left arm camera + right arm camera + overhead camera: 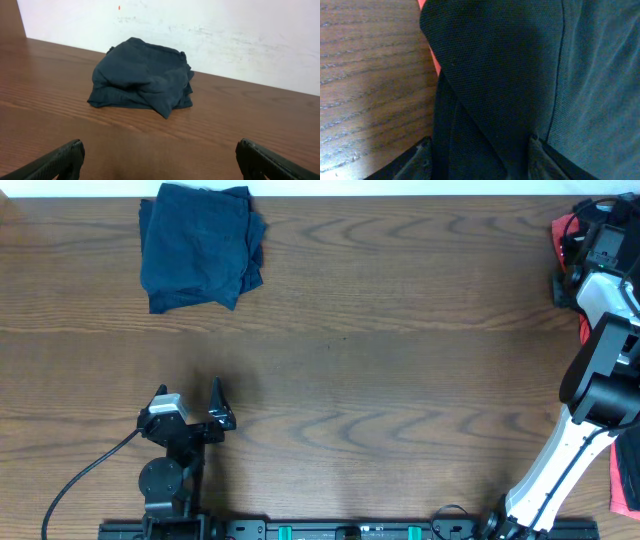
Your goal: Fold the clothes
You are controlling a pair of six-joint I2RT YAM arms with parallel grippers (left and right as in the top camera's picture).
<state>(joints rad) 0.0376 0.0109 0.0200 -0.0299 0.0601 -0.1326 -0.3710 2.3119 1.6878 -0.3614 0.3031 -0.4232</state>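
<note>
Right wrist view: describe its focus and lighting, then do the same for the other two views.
Right wrist: black fabric fills most of the frame, dim, weave sharp mid-frame, softer at the bottom edge. Left wrist: folded navy shirt sharp and evenly lit, soft shadow beneath; left fingertips slightly soft. Overhead: even light, no glare on the table.

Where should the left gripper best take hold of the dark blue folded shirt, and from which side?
Probably the pointed flap at the front of the dark blue shirt, coming low from the near side: it sticks out of the bundle toward the open left gripper.
</note>
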